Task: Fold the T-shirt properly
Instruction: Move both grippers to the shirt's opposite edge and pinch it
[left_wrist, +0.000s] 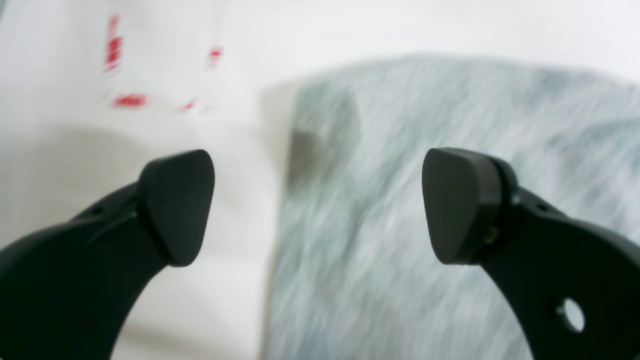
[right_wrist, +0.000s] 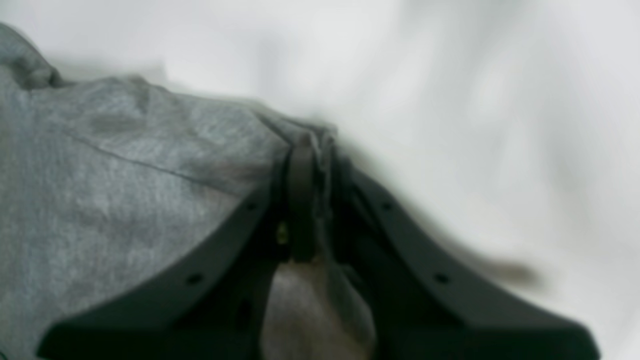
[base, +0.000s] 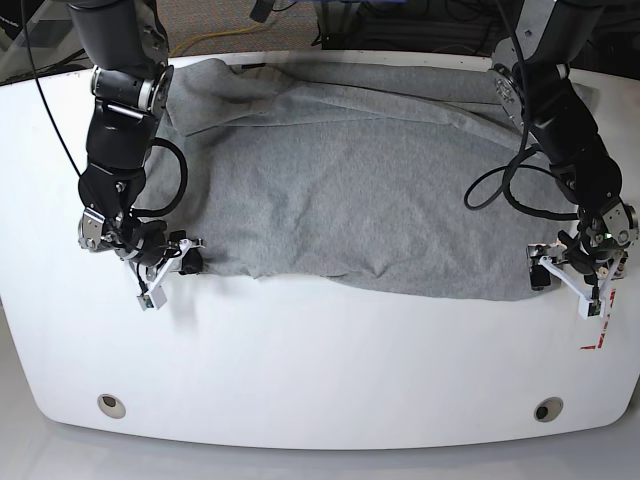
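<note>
The white table (base: 320, 380) takes up most of the base view, rounded corners, with two small round holes (base: 112, 404) near its front edge, one on each side. Spread across the back half of it is the T-shirt (base: 370, 190), grey and mostly flat, with a few long creases running across the top and its near hem wavy across the middle of the table. No lettering shows on the side that's facing up.

Then the two black arms. The one on the left of the base view reaches down to the shirt's near corner on that side, and its right gripper (right_wrist: 312, 150) is clamped tight on a bunched bit of the grey cloth. In the right wrist view you can see the fabric pinched between the closed fingers, with a fold hanging down between them. It's pretty blurry though.

On the other side, the left gripper (left_wrist: 320, 205) is spread wide with nothing in it. The shirt's edge lies below the gap between the two fingertips, one pad (left_wrist: 177, 205) over bare table and the other over the cloth. I can't tell if it's touching the shirt.

Smallest bit: some red marks (left_wrist: 117, 60) on the table past that gripper, just smeared dashes in the left wrist view.
</note>
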